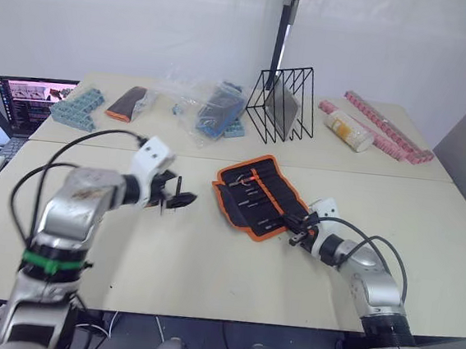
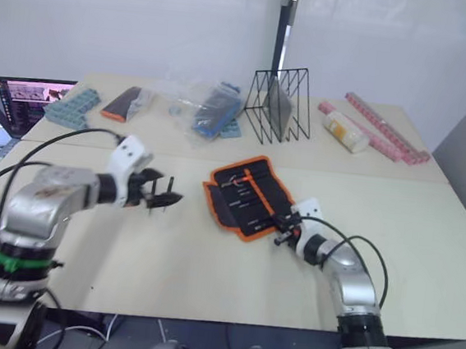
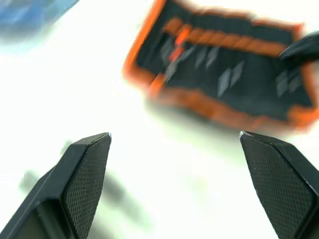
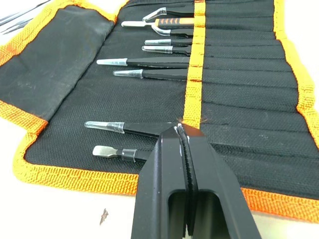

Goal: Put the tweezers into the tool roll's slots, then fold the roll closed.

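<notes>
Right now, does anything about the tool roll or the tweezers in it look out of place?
Nothing stands out. The tool roll lies open and flat on the table, and the tweezers sit side by side in its slots, tips all pointing the same way. The right tool rests shut on the orange band.

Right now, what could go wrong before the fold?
1. The right tool, shut, sits on the roll at the orange slot band; pulling away could drag the fabric or the tweezers.
2. Tweezer tips stick out of the slots; folding could slide them loose.
3. The left tool hangs open, away from the roll, so it pins nothing.
</notes>
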You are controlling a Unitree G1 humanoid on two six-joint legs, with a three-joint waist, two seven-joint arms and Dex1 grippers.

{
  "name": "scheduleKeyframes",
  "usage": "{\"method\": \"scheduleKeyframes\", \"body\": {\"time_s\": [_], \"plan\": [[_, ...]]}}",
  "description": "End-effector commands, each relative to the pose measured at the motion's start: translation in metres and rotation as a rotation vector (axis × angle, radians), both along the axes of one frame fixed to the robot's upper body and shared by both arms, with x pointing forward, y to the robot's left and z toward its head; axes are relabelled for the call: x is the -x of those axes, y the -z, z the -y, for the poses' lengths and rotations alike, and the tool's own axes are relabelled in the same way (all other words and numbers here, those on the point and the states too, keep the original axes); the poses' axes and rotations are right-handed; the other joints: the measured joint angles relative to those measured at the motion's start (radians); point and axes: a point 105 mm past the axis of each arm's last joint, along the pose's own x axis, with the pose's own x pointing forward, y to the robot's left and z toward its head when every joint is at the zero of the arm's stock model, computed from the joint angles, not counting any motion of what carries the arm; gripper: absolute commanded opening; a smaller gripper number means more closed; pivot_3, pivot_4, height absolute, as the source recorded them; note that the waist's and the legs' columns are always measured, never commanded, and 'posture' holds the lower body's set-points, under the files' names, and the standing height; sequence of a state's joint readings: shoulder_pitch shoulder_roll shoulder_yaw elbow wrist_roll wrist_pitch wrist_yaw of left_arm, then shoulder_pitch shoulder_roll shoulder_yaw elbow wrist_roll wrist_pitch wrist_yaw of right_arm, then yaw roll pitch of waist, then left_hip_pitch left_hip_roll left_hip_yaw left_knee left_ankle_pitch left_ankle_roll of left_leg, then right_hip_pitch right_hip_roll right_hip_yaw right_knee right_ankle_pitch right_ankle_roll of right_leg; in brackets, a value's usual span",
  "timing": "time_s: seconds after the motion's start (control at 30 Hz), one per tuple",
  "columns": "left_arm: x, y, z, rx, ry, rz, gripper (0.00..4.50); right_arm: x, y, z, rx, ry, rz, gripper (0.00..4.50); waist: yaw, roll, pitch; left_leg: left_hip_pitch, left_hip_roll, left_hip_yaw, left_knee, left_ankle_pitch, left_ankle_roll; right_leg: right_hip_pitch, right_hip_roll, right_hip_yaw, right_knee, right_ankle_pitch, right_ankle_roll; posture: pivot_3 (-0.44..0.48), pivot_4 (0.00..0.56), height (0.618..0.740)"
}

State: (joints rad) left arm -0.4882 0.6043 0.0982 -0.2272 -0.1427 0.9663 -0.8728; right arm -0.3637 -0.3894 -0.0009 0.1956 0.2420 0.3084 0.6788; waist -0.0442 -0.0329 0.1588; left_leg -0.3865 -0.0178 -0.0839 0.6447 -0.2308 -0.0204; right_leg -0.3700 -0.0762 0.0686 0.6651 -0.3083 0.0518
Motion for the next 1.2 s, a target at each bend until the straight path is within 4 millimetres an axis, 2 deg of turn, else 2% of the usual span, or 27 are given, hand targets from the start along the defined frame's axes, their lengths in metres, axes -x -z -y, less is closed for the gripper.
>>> {"method": "scheduleKeyframes", "body": {"time_s": [0.03,0.23,0.33,0.4,0.43,0.57,0.8,1.0,1.2], "plan": [[0.023,-0.014,-0.031,-0.011,-0.101,0.124,4.38,-0.003,0.018,0.015,0.037,0.046,-0.077,0.00,0.001,0.000,0.000,0.000,0.000,0.000,0.000,0.000,0.000,0.000,-0.001,0.000,0.000,0.000,0.000,0.000,0.150,0.739],[0.073,0.008,-0.091,-0.032,-0.388,0.204,4.38,-0.006,0.022,0.021,0.040,0.067,-0.094,0.00,0.008,0.000,0.000,0.001,0.001,0.001,0.000,0.000,0.000,0.001,-0.002,0.001,-0.002,0.001,-0.001,0.000,0.150,0.739],[0.102,0.032,-0.122,-0.057,-0.588,0.214,4.38,-0.006,0.023,0.023,0.026,0.079,-0.100,0.00,0.012,0.000,0.000,0.002,0.001,0.001,0.000,0.000,0.000,0.002,-0.003,0.001,-0.002,0.001,-0.001,0.000,0.150,0.739],[0.119,0.043,-0.132,0.039,-0.686,0.216,4.38,-0.006,0.023,0.026,0.015,0.097,-0.099,0.00,0.016,-0.001,-0.001,0.003,0.001,0.002,0.000,0.000,0.000,0.003,-0.003,0.001,-0.003,0.001,-0.001,0.000,0.150,0.739],[0.126,0.045,-0.134,0.089,-0.703,0.236,4.38,-0.007,0.022,0.029,0.011,0.107,-0.098,0.00,0.019,-0.001,-0.001,0.003,0.001,0.002,0.000,0.000,0.000,0.003,-0.003,0.001,-0.003,0.001,-0.001,0.000,0.150,0.739],[0.149,0.061,-0.136,0.109,-0.779,0.224,4.38,-0.009,0.022,0.035,0.012,0.121,-0.096,0.00,0.032,-0.004,-0.002,0.003,0.002,0.002,0.000,0.000,0.000,0.005,-0.004,0.000,-0.007,0.001,-0.001,0.000,0.150,0.739],[0.176,0.087,-0.146,0.059,-0.851,0.204,4.38,-0.009,0.021,0.037,0.013,0.122,-0.093,0.00,0.032,-0.001,-0.003,0.005,0.005,0.002,0.000,0.000,0.000,0.015,-0.002,-0.001,-0.019,0.001,-0.001,0.000,0.150,0.739],[0.177,0.096,-0.136,0.043,-0.803,0.182,4.38,-0.009,0.022,0.037,0.007,0.123,-0.092,0.00,0.033,-0.001,-0.003,0.005,0.006,0.003,-0.001,0.000,0.000,0.015,-0.002,-0.001,-0.021,0.001,-0.001,0.000,0.150,0.739],[0.163,0.084,-0.131,0.065,-0.790,0.265,4.38,-0.012,0.021,0.038,0.011,0.130,-0.086,0.00,0.033,-0.001,-0.003,0.004,0.006,0.003,-0.001,0.000,0.000,0.015,-0.002,-0.001,-0.021,0.001,-0.001,0.000,0.150,0.739]]}}
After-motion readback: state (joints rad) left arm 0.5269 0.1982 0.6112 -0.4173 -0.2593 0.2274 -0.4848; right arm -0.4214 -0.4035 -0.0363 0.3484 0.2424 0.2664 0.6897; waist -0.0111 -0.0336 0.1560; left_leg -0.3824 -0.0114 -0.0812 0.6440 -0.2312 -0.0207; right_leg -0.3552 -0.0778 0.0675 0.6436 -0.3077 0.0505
